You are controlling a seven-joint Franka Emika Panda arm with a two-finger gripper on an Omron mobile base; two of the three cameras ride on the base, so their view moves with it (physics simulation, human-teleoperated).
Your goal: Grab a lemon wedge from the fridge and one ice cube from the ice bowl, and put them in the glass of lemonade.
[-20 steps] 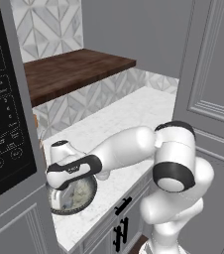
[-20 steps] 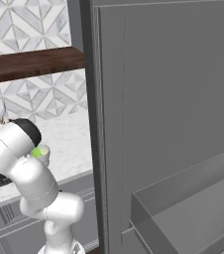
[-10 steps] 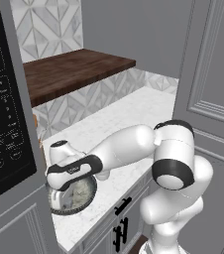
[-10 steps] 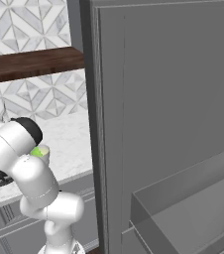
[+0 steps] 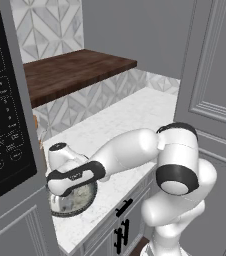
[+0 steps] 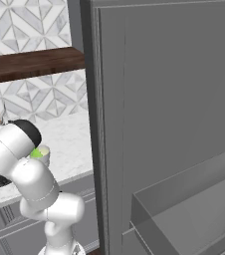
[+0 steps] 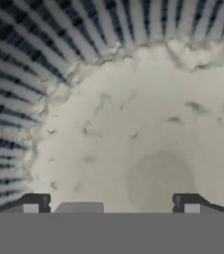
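The ice bowl [image 5: 80, 201] sits near the front left of the counter, its speckled pale inside [image 7: 134, 124] and dark ribbed rim spread across the hand view. My gripper [image 7: 111, 202] hangs open just above the bowl's floor, fingertips [image 7: 34, 201] wide apart. A small pale grey block, likely the ice cube [image 7: 79, 207], lies between them, close to the left tip and untouched. My hand [image 5: 72, 175] covers the bowl from above. The glass of lemonade [image 6: 42, 155] stands behind my arm, bright yellow-green at its top. The fridge [image 6: 159, 109] stands open. I see no separate lemon wedge.
A black microwave [image 5: 5, 125] is built into the grey cabinet at the left, higher than the bowl. A dark wooden shelf [image 5: 75, 72] overhangs the marble counter [image 5: 130, 115]. The fridge's open door [image 5: 210, 75] walls off the right side, with its drawer [image 6: 194, 214] pulled out below. Cabinet handles [image 5: 124, 207] sit under the counter edge.
My hand has sunk slightly lower over the bowl; the arm has barely shifted otherwise.
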